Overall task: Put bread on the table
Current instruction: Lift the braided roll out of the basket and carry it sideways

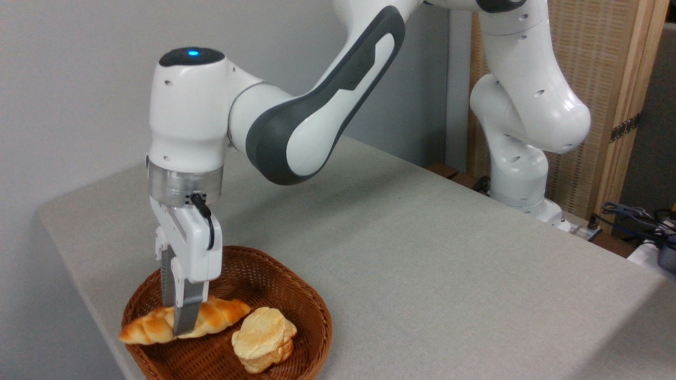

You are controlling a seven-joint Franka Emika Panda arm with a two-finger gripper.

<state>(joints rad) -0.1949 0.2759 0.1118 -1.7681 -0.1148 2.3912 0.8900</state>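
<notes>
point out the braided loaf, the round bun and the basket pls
braided loaf (222, 312): fixed camera, on its glossy right half, beside the tool's finger.
round bun (262, 335): fixed camera, on its pale top face.
basket (317, 311): fixed camera, on the woven right rim.

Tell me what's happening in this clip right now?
A white robot arm has reached down into a brown wicker basket at the near left of the table. Its hand straddles the middle of a braided golden bread loaf, one finger in front and one behind, seemingly gripping it. The loaf appears to lie in the basket, not yet lifted. A pale round bun lies beside it, untouched. Nothing has been placed on the cloth yet.
</notes>
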